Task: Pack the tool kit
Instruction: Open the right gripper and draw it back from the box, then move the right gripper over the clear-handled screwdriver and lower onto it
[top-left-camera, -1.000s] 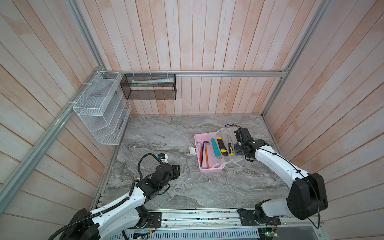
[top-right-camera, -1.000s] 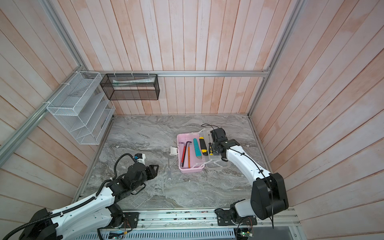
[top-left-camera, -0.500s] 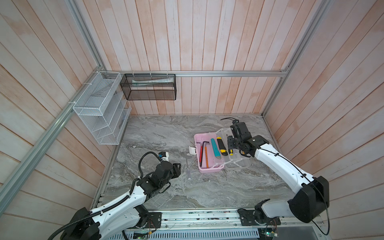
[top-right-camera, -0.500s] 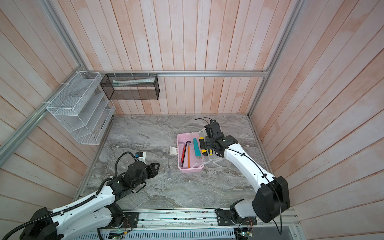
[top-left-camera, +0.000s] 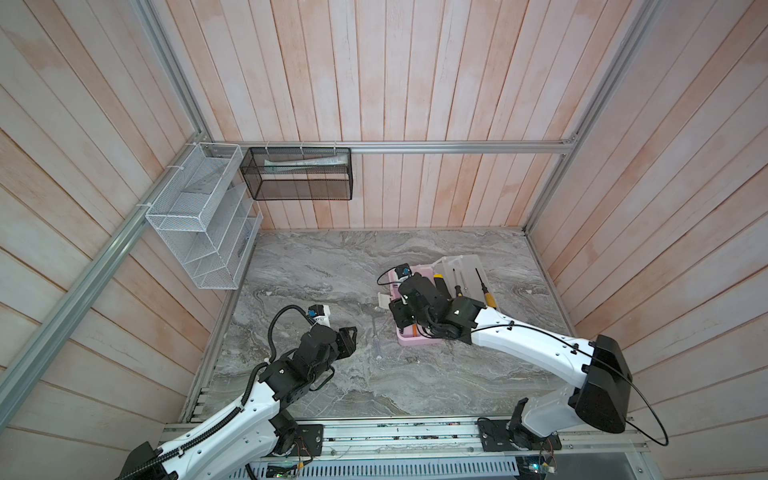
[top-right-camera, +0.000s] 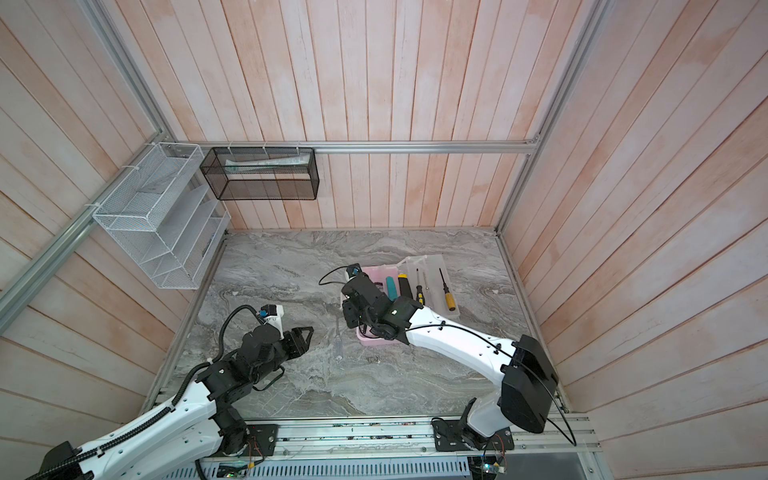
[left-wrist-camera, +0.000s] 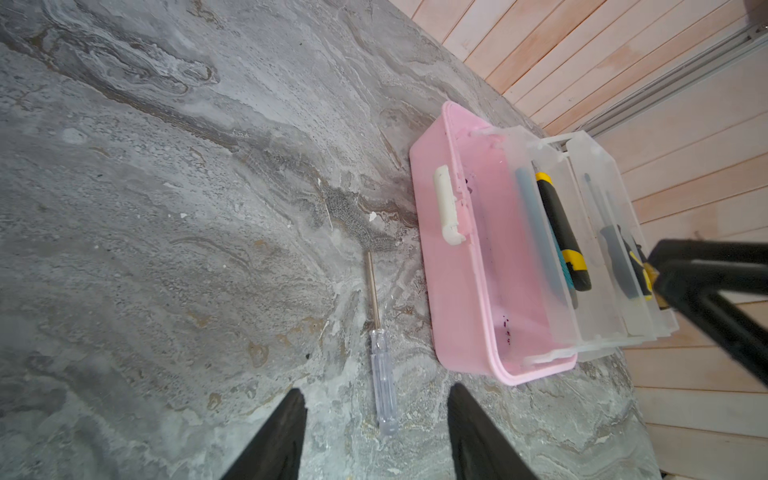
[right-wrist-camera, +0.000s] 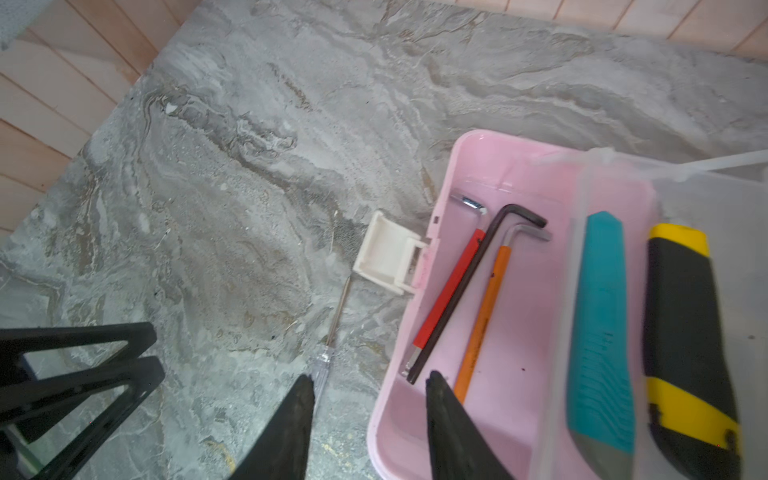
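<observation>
Where plank walls (top-left-camera: 415, 75) meet, marbled tabletop (top-left-camera: 324, 257) bears pink case (left-wrist-camera: 453, 299).

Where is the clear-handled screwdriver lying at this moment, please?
In both top views the clear-handled screwdriver lies flat on the marble table, just left of the pink case, between it and the left gripper, which is not touching it.

Pink case (left-wrist-camera: 440, 291), grey-veined marble table (left-wrist-camera: 166, 208)
</observation>
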